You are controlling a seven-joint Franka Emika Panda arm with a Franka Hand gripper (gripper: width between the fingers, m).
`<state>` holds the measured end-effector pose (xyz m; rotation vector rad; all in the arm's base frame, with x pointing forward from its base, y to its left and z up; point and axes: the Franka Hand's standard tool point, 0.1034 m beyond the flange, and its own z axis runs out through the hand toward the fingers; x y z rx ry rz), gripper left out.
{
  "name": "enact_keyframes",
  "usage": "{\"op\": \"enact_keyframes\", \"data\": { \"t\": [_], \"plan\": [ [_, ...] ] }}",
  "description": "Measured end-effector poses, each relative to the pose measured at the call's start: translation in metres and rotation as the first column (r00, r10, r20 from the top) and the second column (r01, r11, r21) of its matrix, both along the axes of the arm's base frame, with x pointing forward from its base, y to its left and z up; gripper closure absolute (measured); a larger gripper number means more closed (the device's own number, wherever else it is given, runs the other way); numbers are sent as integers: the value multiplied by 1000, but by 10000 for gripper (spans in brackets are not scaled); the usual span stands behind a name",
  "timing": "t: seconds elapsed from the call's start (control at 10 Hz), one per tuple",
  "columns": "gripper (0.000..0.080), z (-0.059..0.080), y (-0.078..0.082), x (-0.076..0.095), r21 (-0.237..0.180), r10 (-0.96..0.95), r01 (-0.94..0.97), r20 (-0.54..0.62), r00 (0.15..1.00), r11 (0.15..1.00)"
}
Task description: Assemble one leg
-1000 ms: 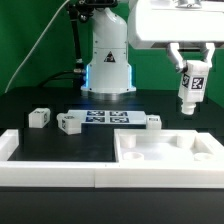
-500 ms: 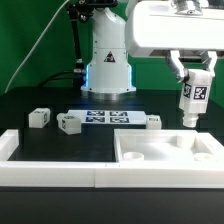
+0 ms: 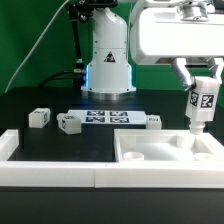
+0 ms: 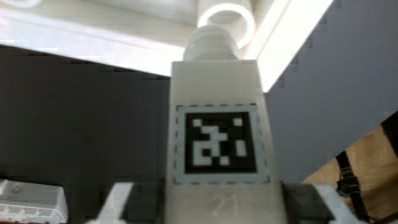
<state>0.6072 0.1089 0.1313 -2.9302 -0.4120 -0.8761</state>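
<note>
While the arm reaches in from the top of the exterior view with its wrist tilted well off straight down, I see the claw (image 3: 203, 97) clamped on the leg (image 3: 199, 116), one finger pressed to either side of the post's upper half. The leg hangs at a tilt, and a black-and-white tag (image 3: 204, 101) faces the camera between the fingers. Its lower end sits at the far corner of the white tray-shaped part (image 3: 150, 160), on the exterior view's right. From this angle I cannot tell whether the tip touches the tray floor or hangs just above it. Through the wrist view I look along the leg (image 4: 217, 100): its tag (image 4: 217, 142) fills the middle of the picture. Past the far end a white ring (image 4: 226, 14) shows, roughly in line with the post, though I cannot tell if the two meet. On the black counter (image 3: 40, 98), well apart from the claw, a loose post (image 3: 38, 117) and a second post (image 3: 68, 122) lie to the exterior view's left of the marker board (image 3: 100, 117). A third post (image 3: 153, 121) rests just off the board's other end. The robot's white base (image 3: 108, 60) stands behind the board.
</note>
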Motion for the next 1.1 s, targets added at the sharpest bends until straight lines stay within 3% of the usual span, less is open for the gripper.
{"op": "enact_keyframes", "data": {
  "t": [0.3,0.5,1.1],
  "plan": [
    [508,-14,3,11,7,-3,3,-1,1000,1000],
    [508,-26,8,8,7,3,-3,-15,1000,1000],
    [508,-36,6,8,6,-2,2,3,1000,1000]
  ]
}}
